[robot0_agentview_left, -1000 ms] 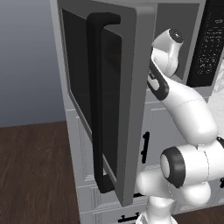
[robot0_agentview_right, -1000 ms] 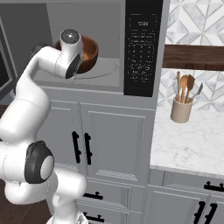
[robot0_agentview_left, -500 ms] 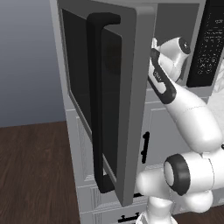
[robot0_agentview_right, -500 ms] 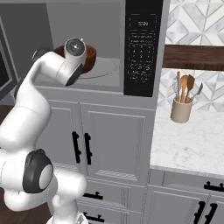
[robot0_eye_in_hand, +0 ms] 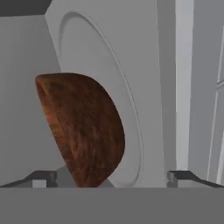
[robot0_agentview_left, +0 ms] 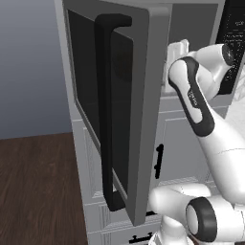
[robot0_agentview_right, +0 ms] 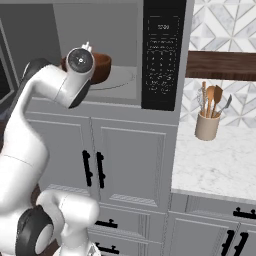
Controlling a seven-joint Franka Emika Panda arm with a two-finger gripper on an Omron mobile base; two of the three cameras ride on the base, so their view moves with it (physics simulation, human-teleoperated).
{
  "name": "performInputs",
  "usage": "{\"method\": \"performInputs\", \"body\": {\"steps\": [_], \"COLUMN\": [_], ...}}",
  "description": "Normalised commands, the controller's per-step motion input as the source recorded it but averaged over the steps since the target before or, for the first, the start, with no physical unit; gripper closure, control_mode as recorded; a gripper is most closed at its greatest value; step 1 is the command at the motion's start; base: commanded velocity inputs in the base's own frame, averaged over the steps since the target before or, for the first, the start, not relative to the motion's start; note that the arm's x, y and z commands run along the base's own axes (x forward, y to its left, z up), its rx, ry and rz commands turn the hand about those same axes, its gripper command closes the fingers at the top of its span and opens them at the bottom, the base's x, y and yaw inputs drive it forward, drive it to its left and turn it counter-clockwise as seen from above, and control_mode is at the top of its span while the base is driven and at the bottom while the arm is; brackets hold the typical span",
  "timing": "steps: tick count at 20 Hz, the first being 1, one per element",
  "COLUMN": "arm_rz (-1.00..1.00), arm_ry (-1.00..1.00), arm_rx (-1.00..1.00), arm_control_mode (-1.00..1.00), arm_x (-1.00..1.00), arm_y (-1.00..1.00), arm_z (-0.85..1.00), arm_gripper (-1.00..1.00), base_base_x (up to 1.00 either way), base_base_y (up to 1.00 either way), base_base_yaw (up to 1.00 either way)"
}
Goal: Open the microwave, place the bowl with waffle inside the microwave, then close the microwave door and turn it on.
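The microwave (robot0_agentview_right: 125,45) stands open, its turntable (robot0_eye_in_hand: 131,109) showing pale inside. The reddish-brown bowl (robot0_eye_in_hand: 83,131) rests on that turntable, its outer side toward my hand; the bowl (robot0_agentview_right: 104,67) sits partly behind my wrist in the right base view. The waffle is hidden. My gripper (robot0_eye_in_hand: 111,177) is open just in front of the bowl, fingertips (robot0_eye_in_hand: 41,177) spread wider than the bowl and apart from it. The microwave door (robot0_agentview_left: 134,110) is swung wide open to the left, its black bar handle (robot0_agentview_left: 107,115) facing the camera.
The black keypad strip (robot0_agentview_right: 161,55) runs down the microwave's right side. Grey cabinets (robot0_agentview_right: 130,160) with black handles lie below. To the right, a utensil holder (robot0_agentview_right: 207,125) stands on a marble counter (robot0_agentview_right: 220,165). The open door blocks the left side.
The jaws have spread from partly closed to wide open, letting go of the bowl on the turntable. My wrist has dropped a little and drawn back toward the opening.
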Motion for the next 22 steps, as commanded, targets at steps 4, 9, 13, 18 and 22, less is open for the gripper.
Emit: {"method": "performInputs", "body": {"steps": [4,9,13,18,22], "arm_rz": [0.06,0.05,0.02,0.00,0.03], "arm_ry": [-0.11,-0.07,-0.06,-0.18,-0.28], "arm_rx": [0.00,0.00,0.00,0.00,-0.06], "arm_control_mode": [-1.00,-1.00,-1.00,-1.00,-1.00], "arm_x": [-0.19,-0.95,-1.00,-1.00,-1.00], "arm_y": [0.00,-0.01,-0.05,-0.05,0.08], "arm_z": [0.64,0.34,0.09,0.00,-0.23], "arm_gripper": [1.00,1.00,1.00,1.00,1.00], "base_base_x": [0.00,0.00,0.00,0.00,0.00], "base_base_y": [0.00,0.00,0.00,0.00,0.00], "base_base_yaw": [0.00,0.00,0.00,0.00,0.00]}}
